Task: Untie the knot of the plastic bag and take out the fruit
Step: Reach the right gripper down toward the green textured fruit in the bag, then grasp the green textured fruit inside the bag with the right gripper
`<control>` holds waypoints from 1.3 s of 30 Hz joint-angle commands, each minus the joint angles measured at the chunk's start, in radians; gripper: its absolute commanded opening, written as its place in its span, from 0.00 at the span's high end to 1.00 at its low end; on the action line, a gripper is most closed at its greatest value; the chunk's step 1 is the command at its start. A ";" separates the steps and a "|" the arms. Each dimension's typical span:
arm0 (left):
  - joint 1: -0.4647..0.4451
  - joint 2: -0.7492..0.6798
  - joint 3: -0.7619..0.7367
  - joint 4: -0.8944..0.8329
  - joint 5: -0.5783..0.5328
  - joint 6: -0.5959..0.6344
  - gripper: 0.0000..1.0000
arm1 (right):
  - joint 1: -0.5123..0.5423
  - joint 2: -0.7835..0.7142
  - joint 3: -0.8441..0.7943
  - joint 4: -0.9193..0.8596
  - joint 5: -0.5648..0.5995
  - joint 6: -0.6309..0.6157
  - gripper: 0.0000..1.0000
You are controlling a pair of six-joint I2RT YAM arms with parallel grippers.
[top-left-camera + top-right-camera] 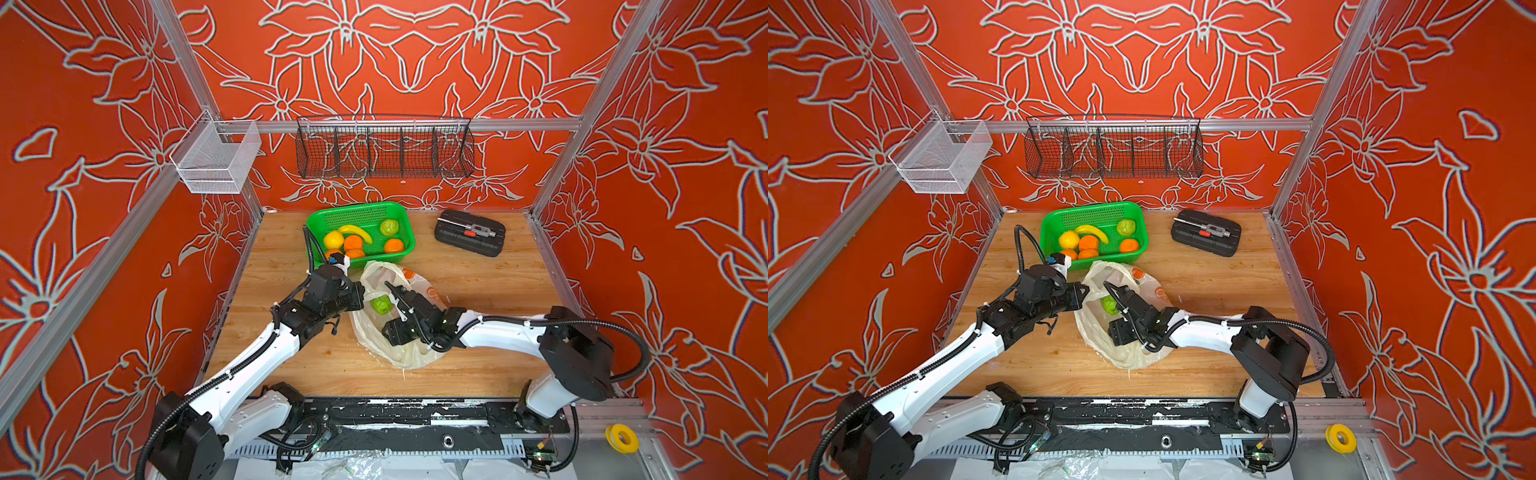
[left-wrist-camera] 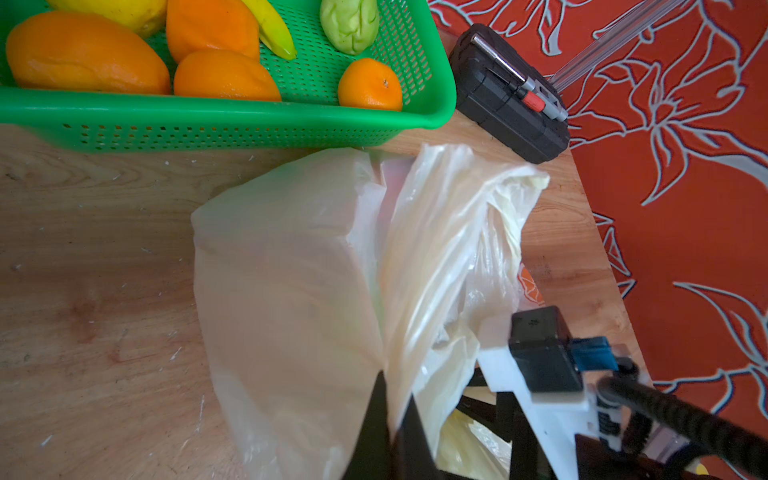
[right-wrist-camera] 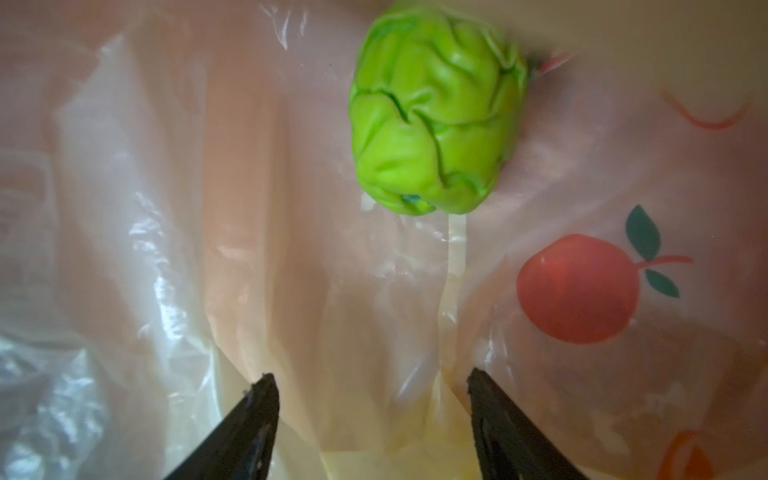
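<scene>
I am pinching the bag (image 2: 291, 270) with my left gripper (image 2: 391, 395), its jaws squeezing shut on the plastic. My right gripper (image 3: 370, 374) is reaching inside the bag, jaws wide apart, holding nothing. A bumpy green fruit (image 3: 436, 112) is lying just ahead of it. The bag is sitting by the green basket (image 1: 357, 207).

Plastic bag (image 3: 291, 208): thin translucent film, glossy, crinkled. Green fruit (image 3: 436, 112): smooth, waxy sheen, creased. Table (image 2: 83, 270): matt wood grain, scuffed. Basket (image 2: 232, 116): shiny perforated green plastic. Oranges (image 2: 83, 54): pitted skin. Wire rack (image 1: 384, 151), upper middle: black metal mesh.
</scene>
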 commanded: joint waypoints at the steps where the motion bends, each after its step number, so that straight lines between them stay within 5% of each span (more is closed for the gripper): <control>1: -0.001 -0.013 -0.020 0.019 -0.002 -0.015 1.00 | 0.005 -0.008 0.040 0.008 0.083 -0.040 0.24; 19: 0.000 -0.042 -0.062 -0.005 -0.041 -0.009 1.00 | 0.003 0.168 0.200 0.115 0.337 -0.039 0.17; 27: 0.000 -0.065 -0.070 -0.003 -0.040 -0.014 1.00 | -0.008 0.262 0.250 0.111 0.308 -0.034 0.14; 33: -0.001 -0.083 -0.078 -0.008 -0.045 -0.009 1.00 | -0.020 0.306 0.260 0.126 0.218 -0.025 0.27; 39: -0.001 -0.111 -0.085 -0.022 -0.050 -0.002 0.75 | -0.023 0.284 0.246 0.118 0.182 -0.024 0.43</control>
